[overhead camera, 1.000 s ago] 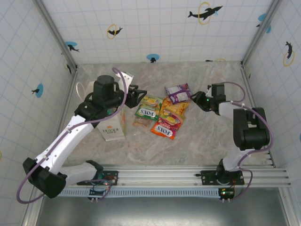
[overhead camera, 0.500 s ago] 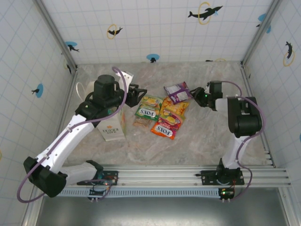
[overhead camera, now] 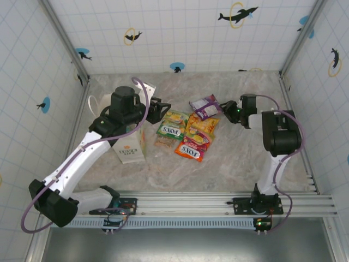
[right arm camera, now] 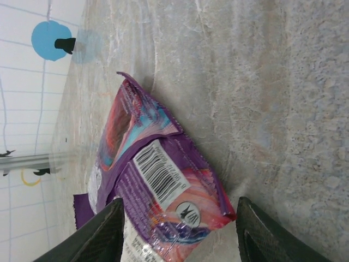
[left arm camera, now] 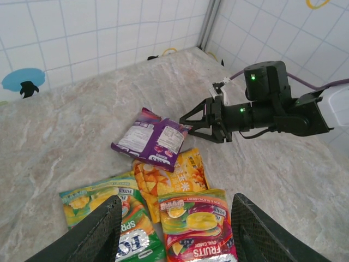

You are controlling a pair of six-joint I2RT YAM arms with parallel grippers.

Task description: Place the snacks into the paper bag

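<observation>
W/ right gripper [left arm camera: 188,123] open & empty at the far-right edge of the purple packet [left arm camera: 155,143], the pack could be shoved left or pinched by one corner & dropped, while left gripper [overhead camera: 162,111], also open w/ nothing held, is poised btw. snacks [overhead camera: 188,136] & paper bag [overhead camera: 130,147] at left.

- The paper bag [overhead camera: 131,148] is standing upright on the table [overhead camera: 240,158], at my left.
- The snacks [overhead camera: 163,142] are lying flat together mid-table: purple packet [overhead camera: 205,106], yellow packet [overhead camera: 203,124], green pack [overhead camera: 172,130], red pack [overhead camera: 192,147].
</observation>
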